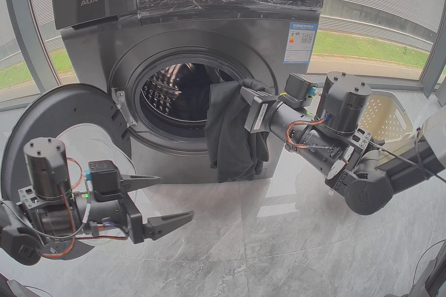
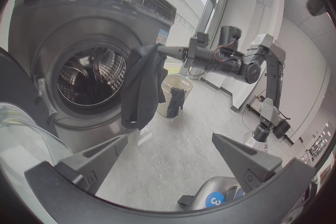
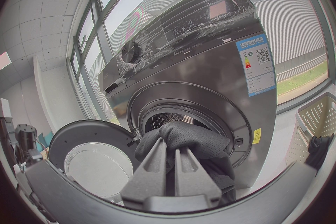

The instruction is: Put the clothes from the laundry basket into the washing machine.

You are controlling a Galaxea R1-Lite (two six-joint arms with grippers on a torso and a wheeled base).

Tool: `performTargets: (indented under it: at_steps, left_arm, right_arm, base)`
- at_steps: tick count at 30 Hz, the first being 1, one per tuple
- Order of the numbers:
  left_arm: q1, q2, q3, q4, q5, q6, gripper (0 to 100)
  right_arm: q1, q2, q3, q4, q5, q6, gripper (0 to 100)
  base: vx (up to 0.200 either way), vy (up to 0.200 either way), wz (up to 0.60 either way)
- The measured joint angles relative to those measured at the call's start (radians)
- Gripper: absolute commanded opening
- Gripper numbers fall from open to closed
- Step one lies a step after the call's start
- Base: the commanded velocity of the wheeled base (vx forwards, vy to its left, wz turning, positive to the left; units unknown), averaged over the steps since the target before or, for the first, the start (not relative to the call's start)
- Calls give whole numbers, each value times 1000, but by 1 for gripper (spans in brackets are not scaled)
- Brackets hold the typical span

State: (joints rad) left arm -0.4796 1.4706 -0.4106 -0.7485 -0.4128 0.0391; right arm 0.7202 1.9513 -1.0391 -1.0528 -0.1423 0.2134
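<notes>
Nearest me, my left gripper (image 1: 176, 197) sits low over the floor beside the open door (image 1: 55, 121), its jaws spread and empty. Further out, the right arm stretches nearly level, and the right gripper (image 3: 171, 153) is clamped on a dark garment (image 1: 232, 135) at the right rim of the drum mouth (image 1: 174, 93). The cloth hangs straight down, mostly below the lip and outside the drum. By my reckoning the opening lies ahead and left of that pincer. Beyond, the laundry basket (image 1: 388, 119) has another dark piece (image 2: 175, 102) draped over its rim.
</notes>
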Motion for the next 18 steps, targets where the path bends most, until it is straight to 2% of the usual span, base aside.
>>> performTargets:
  at_steps: [5, 14, 16, 18]
  left_arm:
    - [-26, 123, -48, -17, -2, -23, 100]
    - [-33, 285, -94, -30, -15, -34, 100]
    - [-32, 317, -110, -46, -17, -53, 100]
    - [-32, 351, -129, -84, -17, -88, 100]
  right_arm:
    - [4, 7, -4, -8, -1, 8, 0]
    - [19, 10, -2, -11, -1, 15, 0]
    - [24, 10, -2, -13, -1, 15, 0]
    - [28, 10, 0, -14, -2, 16, 0]
  base:
    - [0, 0, 0]
    - [0, 0, 0]
    - [0, 0, 0]
    - [0, 0, 0]
